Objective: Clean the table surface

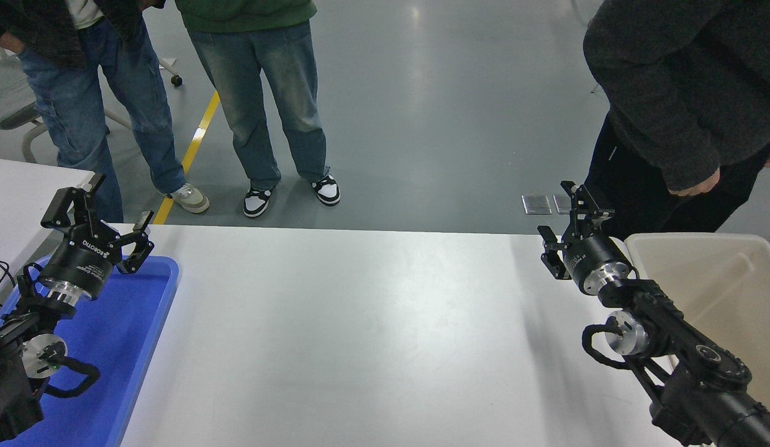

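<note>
Right black tool [565, 217], fingers spread and empty at the matte white counter [372, 335]'s far right edge, might bump the leaning person [683, 105].

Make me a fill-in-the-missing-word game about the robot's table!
1. The tray under the left gripper is colored ____.
2. The beige bin sits at the table's ____ end.
3. The right gripper has its jaws ____, holding nothing.
4. The white table surface has ____ lying between the tray and the bin.

Missing words: blue; right; open; nothing

Bright, sharp, soft overhead glare
</note>
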